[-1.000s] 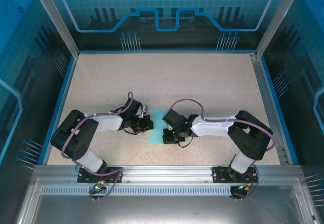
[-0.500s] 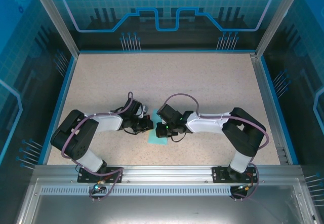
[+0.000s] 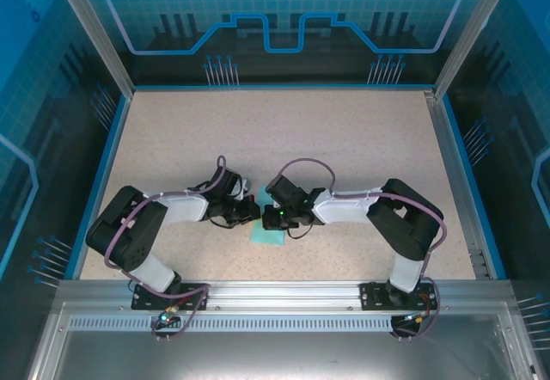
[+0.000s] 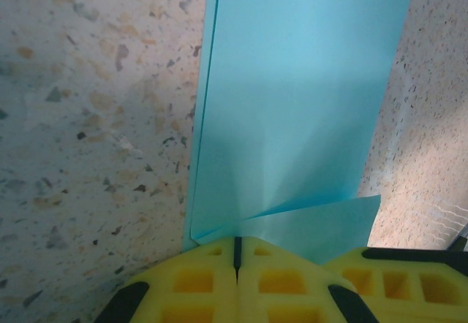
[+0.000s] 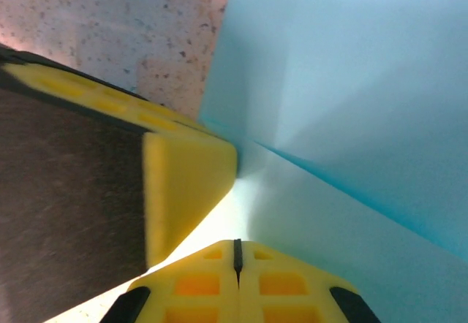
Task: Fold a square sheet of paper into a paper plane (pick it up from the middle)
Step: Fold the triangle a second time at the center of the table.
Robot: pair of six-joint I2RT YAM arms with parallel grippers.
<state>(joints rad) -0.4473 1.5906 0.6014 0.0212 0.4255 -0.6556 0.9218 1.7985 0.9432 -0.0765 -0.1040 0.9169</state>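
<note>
Because the square sheet of thin, matte, light cyan paper (image 4: 292,118) weighs almost nothing and has no stiffness of its own, I judge it will flop, crease or tear at the slightest uneven pull. It is best taken at an edge or along an existing fold, with both claws close together and moving as one.

The sheet lies near the front middle of the speckled beige tabletop (image 3: 344,139), between the two wrists, with a strip of it showing just below them in the overhead view. In the left wrist view it is doubled over lengthwise, one layer edge peeking out along its left side, and shallow creases fan out from the spot where it meets the yellow pads.

The left gripper (image 4: 235,241) has its pads pressed flat together, only a hairline seam between them, and appears to pinch the near end of the sheet. The right gripper (image 5: 235,244) is likewise closed tight, seemingly on the paper right beside the left one's pad, from where the sheet slopes away in two facets.

As for anything that holds things, there is just the work cell itself: blue-printed transparent walls (image 3: 284,19) fencing in the table, with the two arms and the paper inside.
</note>
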